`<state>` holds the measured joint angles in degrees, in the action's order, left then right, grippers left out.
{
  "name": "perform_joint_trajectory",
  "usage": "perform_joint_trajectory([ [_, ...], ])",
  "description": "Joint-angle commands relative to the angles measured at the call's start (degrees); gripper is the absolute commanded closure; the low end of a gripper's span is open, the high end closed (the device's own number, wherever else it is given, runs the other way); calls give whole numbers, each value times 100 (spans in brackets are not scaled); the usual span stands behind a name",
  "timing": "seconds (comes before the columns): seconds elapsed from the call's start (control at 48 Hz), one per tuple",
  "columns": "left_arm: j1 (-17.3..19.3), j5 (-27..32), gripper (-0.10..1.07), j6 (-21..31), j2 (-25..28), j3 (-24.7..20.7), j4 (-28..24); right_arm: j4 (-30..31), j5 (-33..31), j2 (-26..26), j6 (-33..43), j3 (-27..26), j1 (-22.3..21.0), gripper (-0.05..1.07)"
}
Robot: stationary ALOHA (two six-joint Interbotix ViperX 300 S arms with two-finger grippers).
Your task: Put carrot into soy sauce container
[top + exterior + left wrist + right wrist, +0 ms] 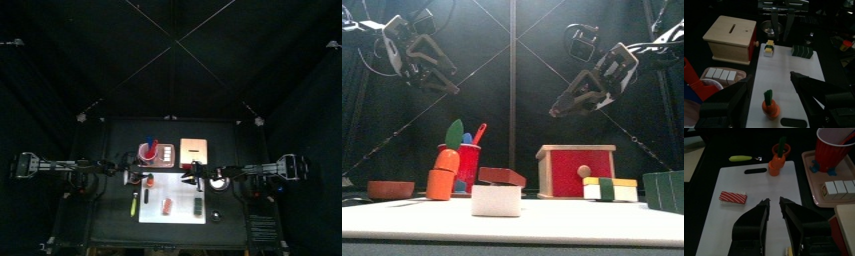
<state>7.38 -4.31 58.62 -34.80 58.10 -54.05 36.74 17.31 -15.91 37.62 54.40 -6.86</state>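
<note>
- You see one carrot (777,162) upright at the white mat's (751,188) edge, near a red cup (832,148).
- One striped red block (733,198) lies on the mat.
- Your left hand (772,85) hovers wide open and empty; your right hand (774,204), nearly closed, holds nothing.

Carrot (445,172) upright beside red cup (469,165)
</note>
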Motion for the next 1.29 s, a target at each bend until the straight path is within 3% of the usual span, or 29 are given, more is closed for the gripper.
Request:
perform_joint_trajectory([
  [0.0, 44, -18, 3, -9, 9, -79, -9, -9, 18, -132, -9, -114, 9, 37],
  [0.333, -62, 79, 2, 26, 9, 193, 97, -141, -70, -158, 18, -158, -9, 37],
  [0.542, -264, 281, 2, 0, 9, 896, 1063, -325, -281, -176, 18, -255, 35, 37],
  [0.792, -272, -62, 2, -220, 141, 940, 1134, -352, -413, -176, 26, -387, 141, 37],
  [0.938, -272, -422, 2, -387, 686, 800, 1222, -448, -422, -167, 26, -378, 158, 37],
  [1.271, -246, -360, 2, -668, 2355, 0, 1336, -510, -422, -176, 26, -299, 176, 37],
])
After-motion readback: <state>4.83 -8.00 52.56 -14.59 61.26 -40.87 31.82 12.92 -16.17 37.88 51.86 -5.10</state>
